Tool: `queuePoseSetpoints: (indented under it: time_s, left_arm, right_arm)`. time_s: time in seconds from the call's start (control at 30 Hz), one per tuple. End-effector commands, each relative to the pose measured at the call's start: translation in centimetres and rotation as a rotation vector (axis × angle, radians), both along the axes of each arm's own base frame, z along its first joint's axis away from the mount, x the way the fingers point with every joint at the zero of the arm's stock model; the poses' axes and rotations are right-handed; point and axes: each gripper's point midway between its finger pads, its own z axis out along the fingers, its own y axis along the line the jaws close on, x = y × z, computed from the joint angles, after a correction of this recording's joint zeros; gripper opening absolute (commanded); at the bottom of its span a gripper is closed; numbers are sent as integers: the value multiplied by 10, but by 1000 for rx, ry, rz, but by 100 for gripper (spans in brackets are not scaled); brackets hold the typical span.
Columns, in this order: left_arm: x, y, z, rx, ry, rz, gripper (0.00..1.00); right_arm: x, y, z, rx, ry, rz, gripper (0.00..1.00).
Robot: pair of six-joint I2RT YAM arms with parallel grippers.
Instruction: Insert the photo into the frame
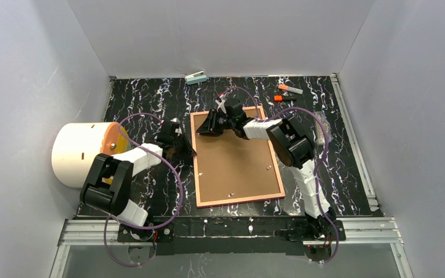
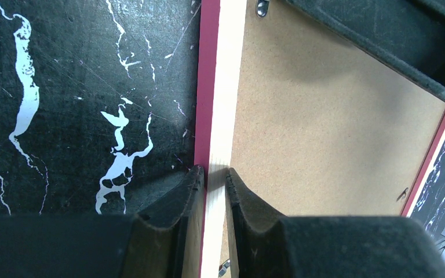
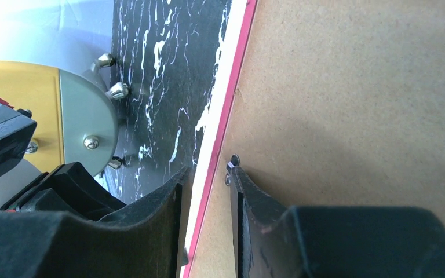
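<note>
The frame (image 1: pixel 240 201) lies face down on the black marbled table, its pale back rail up and its pink sides showing. The brown backing board (image 1: pixel 237 162) sits inside it. The photo is hidden. My left gripper (image 1: pixel 186 152) is at the frame's left edge. In the left wrist view its fingers (image 2: pixel 214 174) pinch the pale rail (image 2: pixel 223 87), one on the pink outer side, one on the board side. My right gripper (image 1: pixel 204 128) is at the far left corner. Its fingers (image 3: pixel 208 174) straddle the rail (image 3: pixel 227 92) with a gap, one tip beside a metal tab (image 3: pixel 234 159).
A white cylinder with an orange face (image 1: pixel 78 153) lies at the left, close to the left arm. A mint stapler-like thing (image 1: pixel 196 77) and two orange-capped markers (image 1: pixel 290 89) lie at the back. White walls close three sides.
</note>
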Motion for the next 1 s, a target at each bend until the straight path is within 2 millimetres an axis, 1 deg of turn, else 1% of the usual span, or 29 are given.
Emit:
queuePoseSetpoints:
  time_s: [0.0,0.17,0.33,0.6,0.7,0.8,0.87,0.97]
  left_arm:
    - [-19,7,-24,53,103,-8,13]
    - [-19,6,-24,49,106,-8,13]
    - [-19,6,-24,47,111,-7,13]
    - [-17,6,-23,50,118,-6,12]
    - [-18,6,-24,55,122,-7,12]
    - [-18,6,-23,56,124,-5,12]
    - [-17,6,-21,56,121,-5,12]
    - [-16,7,-17,62,118,-7,12]
  right_arm:
    - [-1,11,-8,7,10,36,39]
    - [-6,16,-6,42,13,85,39]
    - [-13,17,-6,59,10,134,38]
    - [-27,14,-16,42,6,233,37]
    - [-28,14,-17,28,-12,252,37]
    - [-25,14,-17,11,-26,258,37]
    - [-23,16,-9,16,-44,262,37]
    - [-20,16,11,27,-78,253,37]
